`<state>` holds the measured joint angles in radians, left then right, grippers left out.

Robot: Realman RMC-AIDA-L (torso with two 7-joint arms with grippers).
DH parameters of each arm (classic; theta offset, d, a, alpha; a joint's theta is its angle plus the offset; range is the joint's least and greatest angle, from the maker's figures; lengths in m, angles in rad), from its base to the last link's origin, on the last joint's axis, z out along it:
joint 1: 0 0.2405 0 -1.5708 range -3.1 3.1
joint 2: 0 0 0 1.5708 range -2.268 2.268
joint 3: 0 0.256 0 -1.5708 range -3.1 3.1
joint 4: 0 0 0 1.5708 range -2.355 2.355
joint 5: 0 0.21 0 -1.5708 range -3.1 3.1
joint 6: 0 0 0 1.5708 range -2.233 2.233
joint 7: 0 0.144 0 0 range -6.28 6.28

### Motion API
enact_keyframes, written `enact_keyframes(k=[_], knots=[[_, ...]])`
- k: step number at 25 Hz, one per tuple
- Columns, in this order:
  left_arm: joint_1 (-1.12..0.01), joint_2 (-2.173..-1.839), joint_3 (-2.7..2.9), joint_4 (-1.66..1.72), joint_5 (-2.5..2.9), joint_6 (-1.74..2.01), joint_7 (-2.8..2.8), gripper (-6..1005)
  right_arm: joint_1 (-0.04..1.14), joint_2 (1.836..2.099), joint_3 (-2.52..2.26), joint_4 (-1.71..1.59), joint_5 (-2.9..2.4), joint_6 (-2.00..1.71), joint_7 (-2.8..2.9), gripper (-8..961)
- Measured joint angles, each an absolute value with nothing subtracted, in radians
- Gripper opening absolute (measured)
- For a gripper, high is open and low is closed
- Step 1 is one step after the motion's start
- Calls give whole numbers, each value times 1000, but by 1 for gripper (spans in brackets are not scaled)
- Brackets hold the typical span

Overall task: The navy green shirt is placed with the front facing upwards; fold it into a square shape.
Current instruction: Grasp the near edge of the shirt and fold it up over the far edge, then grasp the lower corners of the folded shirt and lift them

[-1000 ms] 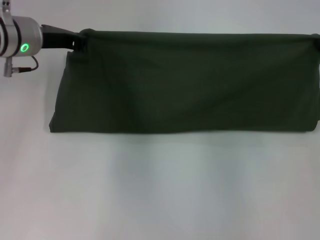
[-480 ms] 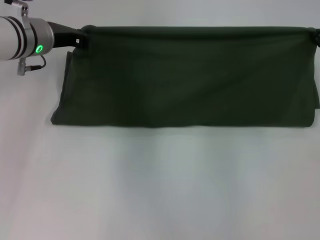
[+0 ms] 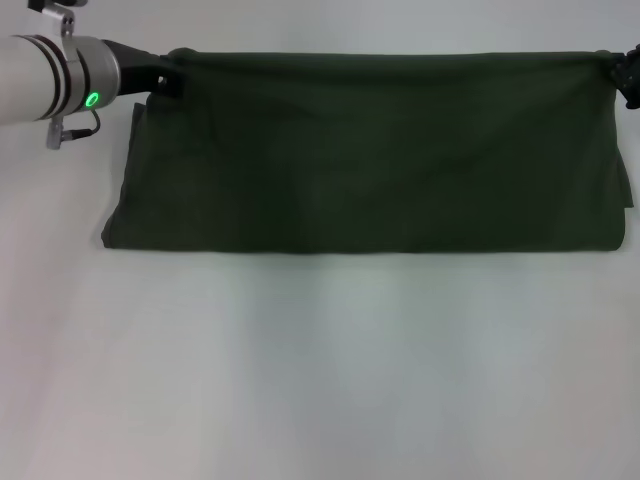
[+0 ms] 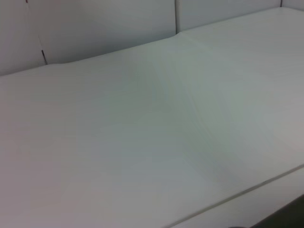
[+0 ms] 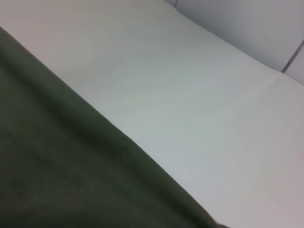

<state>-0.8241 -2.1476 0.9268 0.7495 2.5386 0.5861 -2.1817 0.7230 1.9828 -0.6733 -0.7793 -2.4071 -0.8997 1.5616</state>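
Over the last second the left gripper [image 3: 172, 76] had drawn inward along the far side of the white table [image 3: 320, 380], so more of its grey wrist with the green light showed in the head view, while the right gripper [image 3: 627, 78] had edged into sight at the opposite border. Between them the navy green shirt [image 3: 370, 160] was stretched as a long dark band across the far half of the table, its top edge taut from one corner to the other and its lower edge shifted slightly farther from the robot. That reads as both arms carrying a doubled layer of cloth away together, so the fold was under way but not laid down; the shape was a wide strip, far from a square, and further folds across its length seemed needed.

The left gripper appeared clamped on the shirt's top left corner, since the cloth bunched right at its dark tip. The right gripper sat at the top right corner, mostly cut off by the border, and whether it was pinched on the fabric could not be told from the pictures, though the tension suggested a hold.

No lettering, collar or label was visible, so which face was outward stayed uncertain. The left wrist view showed bare table, wall panels and a bit of dark cloth at the bottom right corner; the right wrist view showed shirt cloth beside the table surface, with no fingers
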Motion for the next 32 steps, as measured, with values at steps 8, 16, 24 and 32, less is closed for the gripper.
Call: enact_keyframes(k=[8, 16, 24, 32], knots=[[-847, -2144, 944, 682, 2544, 522, -2175, 27, 739, 1979, -682, -728, -2416, -852, 1557, 68], [-847, -2126, 918, 651, 2546, 452, -2197, 69, 770, 1940, -697, -616, -2402, -770, 1531, 168], [-843, -2123, 927, 642, 2551, 450, -2198, 306, 768, 1947, -721, -612, -2401, -721, 1530, 412], [-815, -2126, 927, 705, 2525, 559, -2196, 654, 733, 1957, -712, -659, -2375, -773, 1545, 695]])
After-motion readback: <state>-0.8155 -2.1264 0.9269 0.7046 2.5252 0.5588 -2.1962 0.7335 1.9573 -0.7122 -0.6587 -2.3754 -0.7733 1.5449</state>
